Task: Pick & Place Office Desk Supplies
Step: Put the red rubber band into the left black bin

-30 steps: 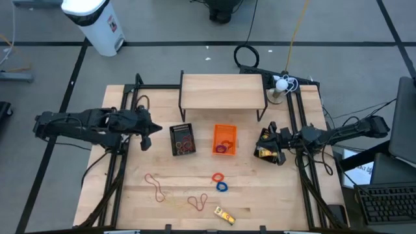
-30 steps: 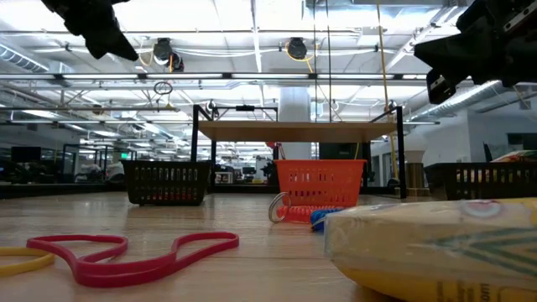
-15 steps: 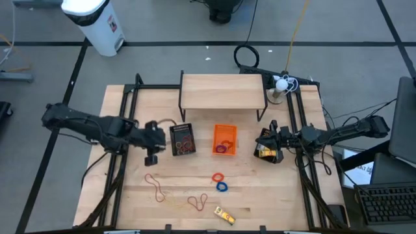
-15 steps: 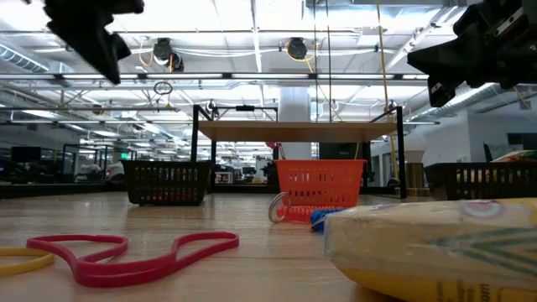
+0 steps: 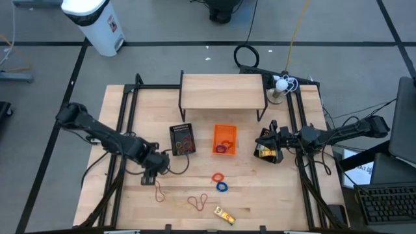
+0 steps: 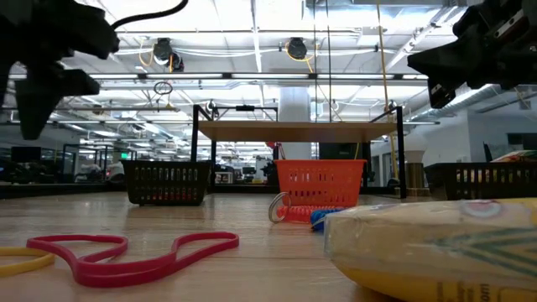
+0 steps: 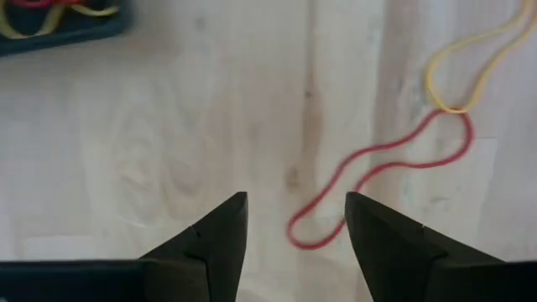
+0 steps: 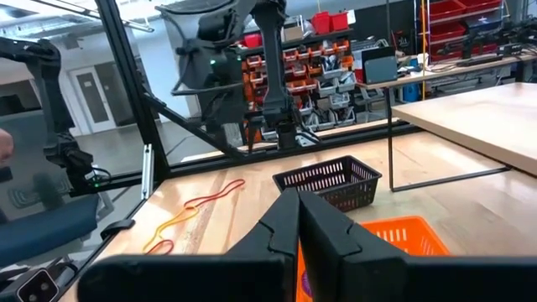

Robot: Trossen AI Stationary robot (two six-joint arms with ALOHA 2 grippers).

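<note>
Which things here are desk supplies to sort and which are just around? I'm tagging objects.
Job:
red rubber band
yellow rubber band
blue ring
red ring
yellow packet
black basket
orange basket
left gripper, open above the red band

Just around:
wooden shelf
white bin

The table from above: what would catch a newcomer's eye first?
The left arm's open tool hangs just over a red rubber band lying loose near the table's front. Behind it sit a black basket and a bright orange basket, both holding bands. The right tool waits shut at the right side.
</note>
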